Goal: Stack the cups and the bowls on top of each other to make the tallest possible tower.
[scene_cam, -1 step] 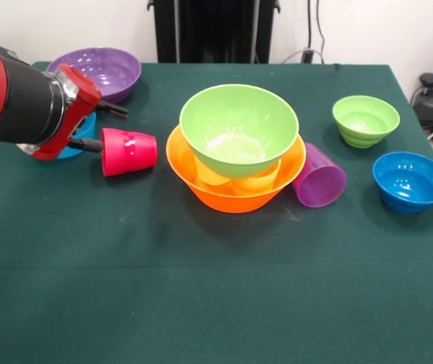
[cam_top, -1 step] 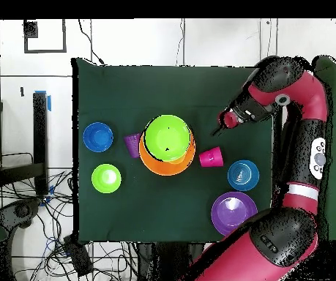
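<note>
A: Front view: how tall is the tower (scene_cam, -1 step: pixel 236 155)?
B: Green bowl (scene_cam, -1 step: pixel 239 127) over yellow cups in the orange bowl (scene_cam, -1 step: pixel 201 180). Purple cup (scene_cam, -1 step: pixel 319 178), pink cup (scene_cam, -1 step: pixel 129 151) lie loose; other bowls unstacked.
A: Claw (scene_cam, -1 step: pixel 108 127)?
B: Open, empty, beside pink.

My front camera sat low and close across the green table (scene_cam, -1 step: pixel 201 303), facing the far wall. My overhead camera looked straight down from much farther off. Both shared the tabletop, with the large orange bowl (scene_cam, -1 step: pixel 235 189) near centre.
</note>
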You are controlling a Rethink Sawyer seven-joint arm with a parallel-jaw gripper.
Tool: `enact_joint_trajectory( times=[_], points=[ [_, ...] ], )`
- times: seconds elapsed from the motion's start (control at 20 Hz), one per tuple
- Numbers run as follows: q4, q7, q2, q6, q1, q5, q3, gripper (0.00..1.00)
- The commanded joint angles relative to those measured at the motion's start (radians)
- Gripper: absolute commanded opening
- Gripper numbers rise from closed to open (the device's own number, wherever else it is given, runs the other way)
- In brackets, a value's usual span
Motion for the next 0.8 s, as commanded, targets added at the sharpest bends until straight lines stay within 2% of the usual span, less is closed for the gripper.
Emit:
enact_joint_trajectory(
  times=[0.05, 0.8],
  points=[
    [-0.002, -0.297, 0.022, -0.081, 0.011, -0.073, -0.044, 1.00],
    [0.006, -0.289, 0.034, -0.085, 0.010, -0.063, -0.041, 1.00]
  ],
)
